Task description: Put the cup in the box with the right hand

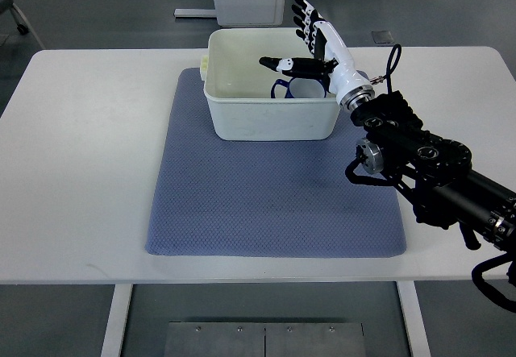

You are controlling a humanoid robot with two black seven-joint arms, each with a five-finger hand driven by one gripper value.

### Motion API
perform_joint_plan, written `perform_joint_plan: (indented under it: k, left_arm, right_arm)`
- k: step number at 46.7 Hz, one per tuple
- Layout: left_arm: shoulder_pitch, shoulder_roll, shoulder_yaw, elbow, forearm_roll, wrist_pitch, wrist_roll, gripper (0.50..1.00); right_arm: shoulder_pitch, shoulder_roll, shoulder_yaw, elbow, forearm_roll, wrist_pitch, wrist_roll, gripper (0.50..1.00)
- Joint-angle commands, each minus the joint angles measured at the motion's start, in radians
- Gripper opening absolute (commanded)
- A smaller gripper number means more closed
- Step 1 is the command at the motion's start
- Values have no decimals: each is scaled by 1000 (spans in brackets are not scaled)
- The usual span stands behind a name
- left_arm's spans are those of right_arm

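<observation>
Blue cup (297, 90) inside white box (270, 119) | below right hand (316, 47) | fingers spread, empty

Bright, even light from overhead; the white tabletop (81, 172) looks nearly washed out. Shadows are soft and faint beside the box (270, 119). Focus is sharp throughout.

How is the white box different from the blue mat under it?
The box is white, smooth and stands up with walls, holding a cup inside; the mat is blue-grey, textured and lies flat. The mat covers far more table than the box. Both are rectangular with rounded corners.
</observation>
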Motion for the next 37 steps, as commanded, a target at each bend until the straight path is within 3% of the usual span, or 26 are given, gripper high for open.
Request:
perform_joint_plan:
  k: [1, 6, 18, 37]
  left_arm:
    - [0, 0, -1, 0, 0, 0, 0, 1000]
    - [0, 0, -1, 0, 0, 0, 0, 1000]
    - [0, 0, -1, 0, 0, 0, 0, 1000]
    - [0, 0, -1, 0, 0, 0, 0, 1000]
  right_arm:
    - [2, 0, 0, 2, 0, 0, 0, 993]
    - [5, 0, 6, 13, 0, 0, 0, 993]
    - [2, -153, 14, 165, 5, 0, -11, 993]
    - [-115, -324, 90, 221, 71, 20, -22, 993]
